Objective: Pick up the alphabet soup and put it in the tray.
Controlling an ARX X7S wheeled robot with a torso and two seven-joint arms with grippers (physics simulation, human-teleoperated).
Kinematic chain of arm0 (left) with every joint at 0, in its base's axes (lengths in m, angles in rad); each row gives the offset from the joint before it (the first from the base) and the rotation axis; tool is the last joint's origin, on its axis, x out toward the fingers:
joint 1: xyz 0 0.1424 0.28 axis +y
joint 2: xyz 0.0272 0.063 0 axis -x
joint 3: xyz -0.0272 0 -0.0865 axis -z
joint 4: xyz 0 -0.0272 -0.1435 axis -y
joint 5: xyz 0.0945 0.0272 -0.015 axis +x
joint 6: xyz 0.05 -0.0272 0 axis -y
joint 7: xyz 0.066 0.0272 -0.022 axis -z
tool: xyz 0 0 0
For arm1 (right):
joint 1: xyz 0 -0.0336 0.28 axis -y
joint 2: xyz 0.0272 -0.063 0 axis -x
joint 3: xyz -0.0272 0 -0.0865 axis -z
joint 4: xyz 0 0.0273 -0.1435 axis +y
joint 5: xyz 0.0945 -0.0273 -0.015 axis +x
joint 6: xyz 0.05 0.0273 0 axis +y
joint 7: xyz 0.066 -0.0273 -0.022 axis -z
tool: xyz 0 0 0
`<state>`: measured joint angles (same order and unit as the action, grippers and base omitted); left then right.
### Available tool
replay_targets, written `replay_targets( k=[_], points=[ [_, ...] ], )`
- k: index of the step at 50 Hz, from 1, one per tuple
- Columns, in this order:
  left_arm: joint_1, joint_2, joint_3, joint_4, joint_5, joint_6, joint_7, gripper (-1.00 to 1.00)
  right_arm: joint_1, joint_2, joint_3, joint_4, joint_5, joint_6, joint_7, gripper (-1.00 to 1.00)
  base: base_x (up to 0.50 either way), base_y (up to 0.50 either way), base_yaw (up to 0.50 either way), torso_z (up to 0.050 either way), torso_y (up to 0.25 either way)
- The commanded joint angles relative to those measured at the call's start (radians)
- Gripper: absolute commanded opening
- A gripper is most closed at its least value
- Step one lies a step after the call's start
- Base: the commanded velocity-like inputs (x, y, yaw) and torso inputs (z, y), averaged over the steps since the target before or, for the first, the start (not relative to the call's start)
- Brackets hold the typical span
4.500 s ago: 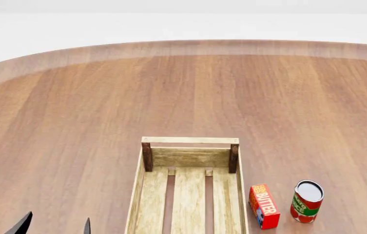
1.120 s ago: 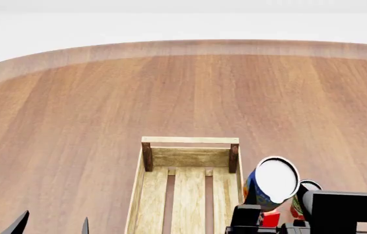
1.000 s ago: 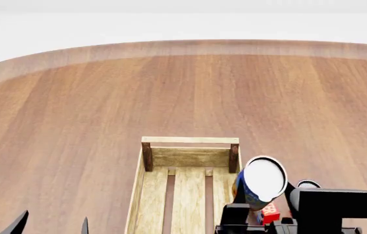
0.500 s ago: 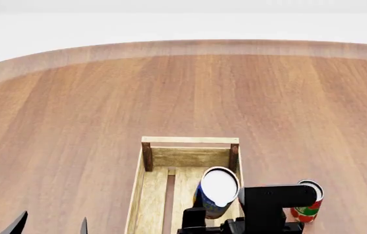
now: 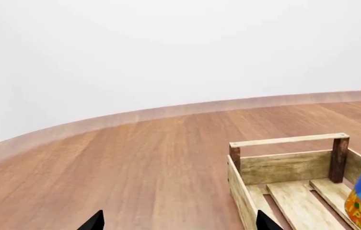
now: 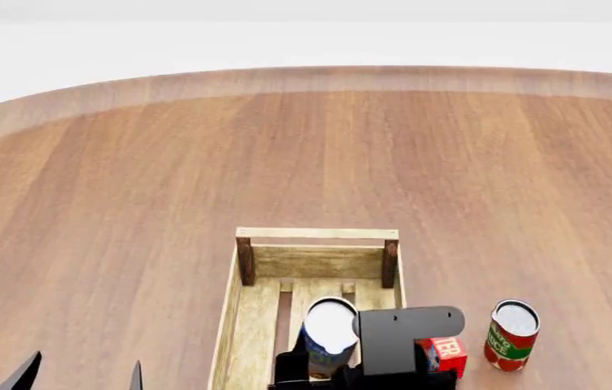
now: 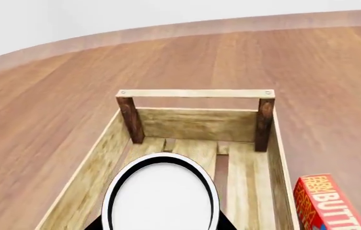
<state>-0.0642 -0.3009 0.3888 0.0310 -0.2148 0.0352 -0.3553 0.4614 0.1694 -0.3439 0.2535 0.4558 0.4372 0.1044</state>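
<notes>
Butter box (image 6: 444,354) and red can (image 6: 512,335) sit right of tray (image 6: 317,234). Right gripper (image 6: 322,366) clamps soup (image 6: 328,331) over tray slats. Left gripper (image 6: 78,375) spread wide, idle.

I see a counter (image 6: 121,179) of smooth, warm brown wood with a soft satin sheen. The tray (image 7: 196,93) looks like pale, rough-sawn matt wood with darker stained corner posts. The alphabet soup (image 6: 327,329) has a flat white top and printed label. The butter box (image 7: 324,201) reads as printed cardboard.
</notes>
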Motion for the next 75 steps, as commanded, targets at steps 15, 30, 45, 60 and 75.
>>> replay_targets(
  k=[15,30,45,60,75],
  points=[
    [0.001,-0.007,0.003,0.009,-0.008,0.000,-0.006,1.00,0.085,-0.052,-0.032,0.195,-0.043,-0.073,-0.030,-1.00,0.00,0.00,0.00,0.000,0.001],
    [0.006,-0.013,0.005,0.023,-0.011,-0.003,-0.013,1.00,0.193,-0.105,-0.059,0.442,-0.067,-0.160,-0.078,-1.00,0.00,0.00,0.00,0.000,0.001],
    [0.010,-0.019,0.007,0.038,-0.015,-0.007,-0.019,1.00,0.304,-0.162,-0.104,0.707,-0.066,-0.252,-0.119,-1.00,0.00,0.00,0.00,0.001,0.001],
    [0.011,-0.024,0.010,0.049,-0.018,-0.012,-0.025,1.00,0.406,-0.169,-0.430,0.931,0.239,-0.376,-0.087,-1.00,0.00,0.00,0.00,0.000,0.001],
    [0.013,-0.027,0.013,0.052,-0.020,-0.010,-0.028,1.00,0.441,-0.169,-0.695,0.992,0.496,-0.430,-0.065,-1.00,0.00,0.00,0.00,0.000,0.001]
  ],
)
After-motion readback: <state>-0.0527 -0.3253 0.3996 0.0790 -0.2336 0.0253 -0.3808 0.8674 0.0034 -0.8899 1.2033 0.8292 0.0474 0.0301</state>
